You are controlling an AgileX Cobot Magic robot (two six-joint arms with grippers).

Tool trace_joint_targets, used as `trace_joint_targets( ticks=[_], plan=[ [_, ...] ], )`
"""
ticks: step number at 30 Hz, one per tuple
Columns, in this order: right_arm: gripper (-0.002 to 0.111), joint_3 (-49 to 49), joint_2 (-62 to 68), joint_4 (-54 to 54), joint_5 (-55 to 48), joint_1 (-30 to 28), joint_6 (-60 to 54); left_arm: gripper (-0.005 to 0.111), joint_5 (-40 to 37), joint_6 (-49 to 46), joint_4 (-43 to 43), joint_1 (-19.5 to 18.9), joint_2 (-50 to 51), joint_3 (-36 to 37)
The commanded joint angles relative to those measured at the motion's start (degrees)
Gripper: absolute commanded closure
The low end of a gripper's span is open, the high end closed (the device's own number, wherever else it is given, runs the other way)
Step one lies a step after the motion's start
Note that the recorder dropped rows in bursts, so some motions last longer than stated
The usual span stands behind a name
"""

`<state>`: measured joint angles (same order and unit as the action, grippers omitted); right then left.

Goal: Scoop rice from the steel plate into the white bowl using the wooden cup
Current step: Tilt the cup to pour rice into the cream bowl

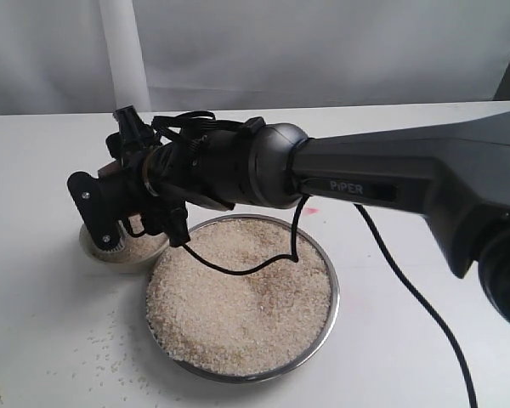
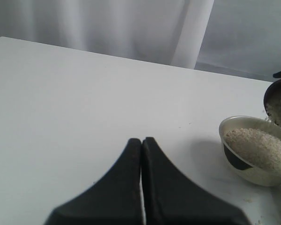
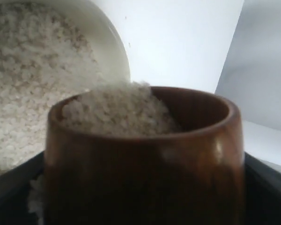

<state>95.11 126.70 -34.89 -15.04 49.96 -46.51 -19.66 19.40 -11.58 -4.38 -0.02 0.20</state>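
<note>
The steel plate (image 1: 323,327) lies in the middle of the table, heaped with rice (image 1: 242,297). Left of it stands the white bowl (image 1: 102,252), holding rice (image 2: 260,147) too. My right gripper (image 1: 110,194) has reached across and hangs over the bowl, shut on the wooden cup (image 3: 145,159). The cup is tilted toward the bowl's rim (image 3: 113,44), and its rice (image 3: 117,112) is piled up to the lip on that side. In the left wrist view the cup (image 2: 277,104) shows tipped on its side above the bowl (image 2: 241,123). My left gripper (image 2: 141,140) is shut and empty, well above bare table beside the bowl.
Loose grains (image 1: 102,340) are scattered on the white table in front of the bowl. A black cable (image 1: 408,289) trails from the right arm across the table right of the plate. A white post (image 1: 123,51) and a curtain stand behind the table.
</note>
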Motion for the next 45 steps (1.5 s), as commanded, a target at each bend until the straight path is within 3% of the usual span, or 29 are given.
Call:
trace_joint_targets(
  ticks=[1, 22, 27, 38, 45],
  plan=[
    [0.108, 0.68, -0.35, -3.93, 0.42, -0.14, -0.17, 0.107, 0.33, 0.05, 0.33, 0.37, 0.02, -0.2],
    [0.108, 0.68, -0.35, -18.89, -2.54, -0.67, -0.17, 0.107, 0.33, 0.05, 0.33, 0.37, 0.02, -0.2],
    [0.108, 0.68, -0.35, -29.17, -6.59, 0.8, 0.72, 0.107, 0.33, 0.05, 0.33, 0.37, 0.02, -0.2],
    [0.108, 0.68, -0.35, -30.88, -6.91, 1.01, 3.19, 0.107, 0.33, 0.05, 0.33, 0.37, 0.02, -0.2],
    [0.108, 0.68, -0.35, -38.46, -8.85, 2.86, 3.71, 0.107, 0.33, 0.05, 0.33, 0.37, 0.02, -0.2]
  ],
)
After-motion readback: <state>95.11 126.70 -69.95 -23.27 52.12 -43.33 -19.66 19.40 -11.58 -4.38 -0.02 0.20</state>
